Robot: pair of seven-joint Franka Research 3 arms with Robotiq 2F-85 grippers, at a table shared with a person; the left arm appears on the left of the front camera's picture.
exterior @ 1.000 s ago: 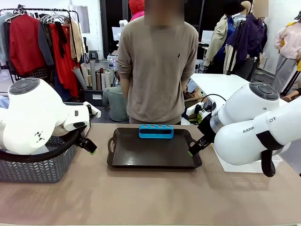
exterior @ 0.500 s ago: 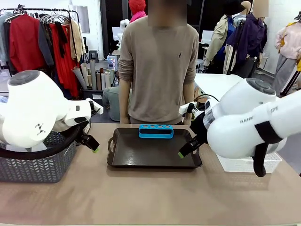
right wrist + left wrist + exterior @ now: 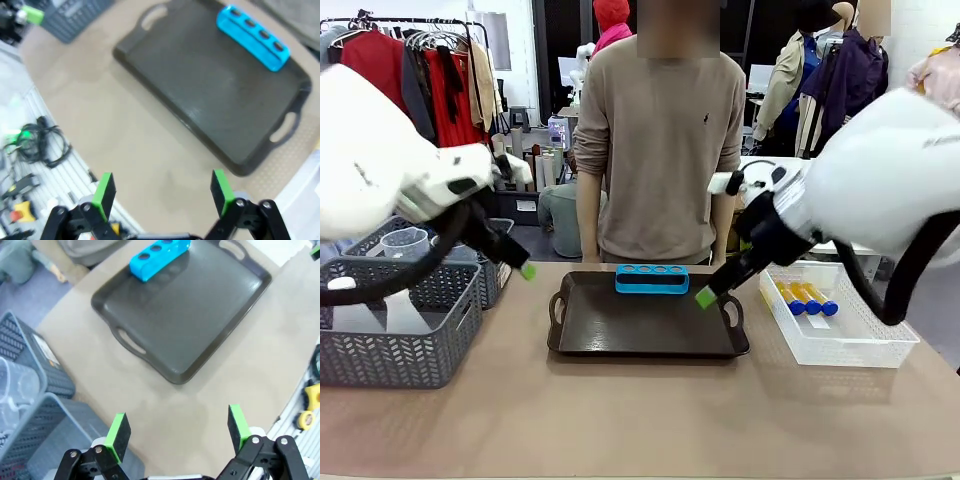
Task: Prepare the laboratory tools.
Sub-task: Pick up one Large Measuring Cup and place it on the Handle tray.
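A blue four-hole rack point(image 3: 652, 279) stands at the far edge of the black tray point(image 3: 640, 330), its holes empty. Clear beakers sit in the rear grey basket point(image 3: 395, 345) at the left. Small amber tubes with blue caps point(image 3: 805, 297) lie in the white basket point(image 3: 840, 345) at the right. My left gripper point(image 3: 526, 270) hangs open above the table between the grey basket and the tray. My right gripper point(image 3: 705, 296) hovers open over the tray's right end. In the wrist views, both the left gripper point(image 3: 178, 427) and the right gripper point(image 3: 162, 191) hold nothing; the rack point(image 3: 159, 251) point(image 3: 254, 37) lies far ahead.
A person in a beige sweater point(image 3: 660, 150) stands at the far side of the table, right behind the rack, arms down. The smaller grey basket point(image 3: 490, 265) stands behind the other. Bare tabletop point(image 3: 640, 420) runs along the near side.
Both arms have risen and swung outward. That has uncovered the grey baskets with the beakers on the left and the white basket with the tubes on the right. Both grippers stay open.
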